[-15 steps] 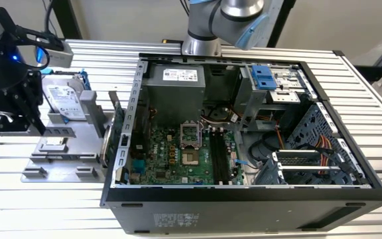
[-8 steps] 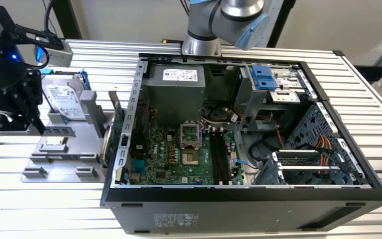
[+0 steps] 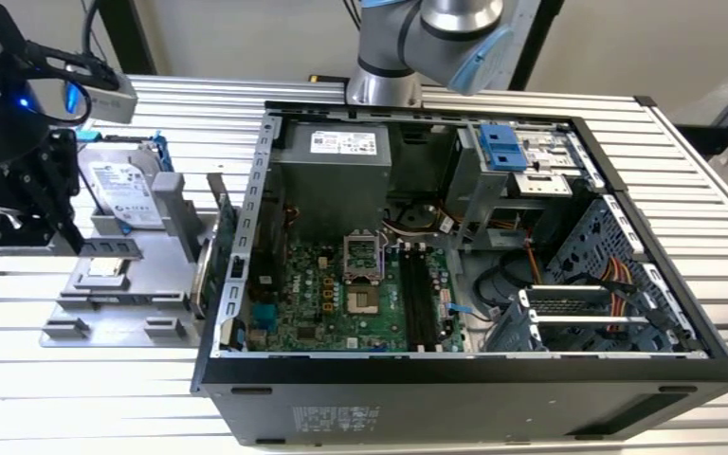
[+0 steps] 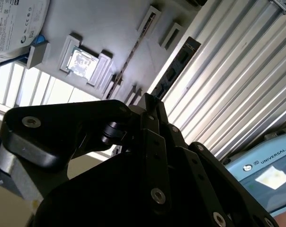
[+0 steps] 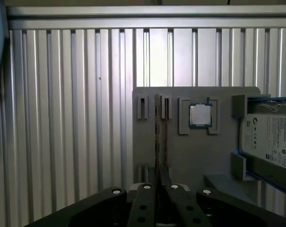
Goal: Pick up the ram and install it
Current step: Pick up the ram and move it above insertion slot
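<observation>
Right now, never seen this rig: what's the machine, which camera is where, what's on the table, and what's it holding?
It is one robot arm with a gripper at its end. The exterior view comes from a camera off the arm. It takes in the ribbed metal table and an open computer case. Both wrist views come from cameras riding near the gripper and look past its fingers. At the exterior view's left lies a grey tray with a hard drive and a small square chip. The gripper is shut on the ram, a thin dark stick, at the tray.
</observation>
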Available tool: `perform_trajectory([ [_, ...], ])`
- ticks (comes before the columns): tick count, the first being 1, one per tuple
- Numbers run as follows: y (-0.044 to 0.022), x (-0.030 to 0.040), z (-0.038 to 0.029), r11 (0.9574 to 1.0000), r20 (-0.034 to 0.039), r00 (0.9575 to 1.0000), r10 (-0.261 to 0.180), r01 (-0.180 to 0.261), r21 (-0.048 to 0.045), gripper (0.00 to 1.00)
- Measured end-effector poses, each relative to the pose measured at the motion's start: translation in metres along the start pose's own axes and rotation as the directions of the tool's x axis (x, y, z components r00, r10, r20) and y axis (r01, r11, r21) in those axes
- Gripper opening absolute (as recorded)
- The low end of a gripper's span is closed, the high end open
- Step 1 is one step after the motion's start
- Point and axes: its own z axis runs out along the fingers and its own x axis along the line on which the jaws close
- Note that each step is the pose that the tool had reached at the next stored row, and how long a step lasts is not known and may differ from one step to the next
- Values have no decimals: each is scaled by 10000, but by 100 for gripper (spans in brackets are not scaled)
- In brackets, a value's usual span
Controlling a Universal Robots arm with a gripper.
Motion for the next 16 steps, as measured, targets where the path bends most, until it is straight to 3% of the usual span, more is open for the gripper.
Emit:
perform_trajectory([
  [16,3,0,-205,10000,1,10000,0,0,2,0],
])
